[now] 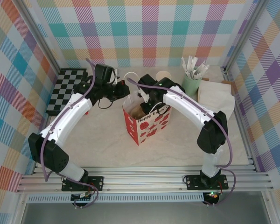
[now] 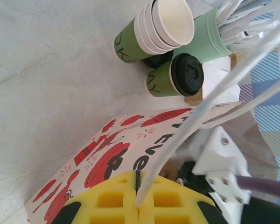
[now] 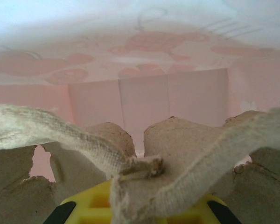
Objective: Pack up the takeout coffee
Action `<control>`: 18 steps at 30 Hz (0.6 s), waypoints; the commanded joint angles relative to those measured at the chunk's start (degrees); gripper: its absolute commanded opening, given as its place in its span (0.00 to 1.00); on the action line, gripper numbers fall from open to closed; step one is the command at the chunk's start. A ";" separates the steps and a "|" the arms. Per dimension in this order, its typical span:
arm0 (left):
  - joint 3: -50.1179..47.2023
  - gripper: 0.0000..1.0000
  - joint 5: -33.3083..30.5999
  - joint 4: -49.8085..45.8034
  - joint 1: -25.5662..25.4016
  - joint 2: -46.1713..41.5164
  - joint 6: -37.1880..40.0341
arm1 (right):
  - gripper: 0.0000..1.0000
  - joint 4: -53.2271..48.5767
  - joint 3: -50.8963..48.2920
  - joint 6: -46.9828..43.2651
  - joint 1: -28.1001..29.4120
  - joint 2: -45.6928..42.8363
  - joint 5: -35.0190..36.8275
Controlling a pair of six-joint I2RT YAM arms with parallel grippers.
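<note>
The takeout coffee [image 2: 176, 76], a green paper cup with a black lid, stands on the table behind the red-and-white gift bag [image 1: 147, 122] [image 2: 116, 154]. My left gripper [image 2: 139, 199] [image 1: 115, 90] is shut on the bag's white cord handle [image 2: 200, 105] and holds it up at the bag's left rim. Reaching down inside the bag is my right gripper [image 3: 133, 185] [image 1: 143, 99], shut on a beige woven strap over a grey-brown cardboard cup carrier [image 3: 186, 140]. The strap hides part of the yellow fingers [image 3: 91, 205].
A stack of lidless green cups [image 2: 158, 28] and a mint tumbler of white sticks [image 2: 210, 39] [image 1: 191, 83] stand by the coffee. White paper napkins lie at the right, a checkerboard mat [image 1: 67, 88] at the back left.
</note>
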 commanded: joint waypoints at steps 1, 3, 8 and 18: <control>-0.95 0.00 0.82 5.30 0.43 -2.34 0.52 | 0.00 -1.41 0.68 -2.04 0.72 1.18 -1.75; -0.95 0.00 1.25 5.26 0.43 -2.18 1.15 | 0.00 -1.78 1.17 -2.32 0.73 2.08 -1.73; -0.95 0.00 5.33 6.50 -0.06 -1.92 4.25 | 0.00 -6.48 5.25 -2.00 0.72 6.35 -1.80; -5.24 0.61 -4.97 -2.36 1.56 -12.19 17.80 | 0.00 -11.08 10.24 2.96 0.63 8.88 -6.20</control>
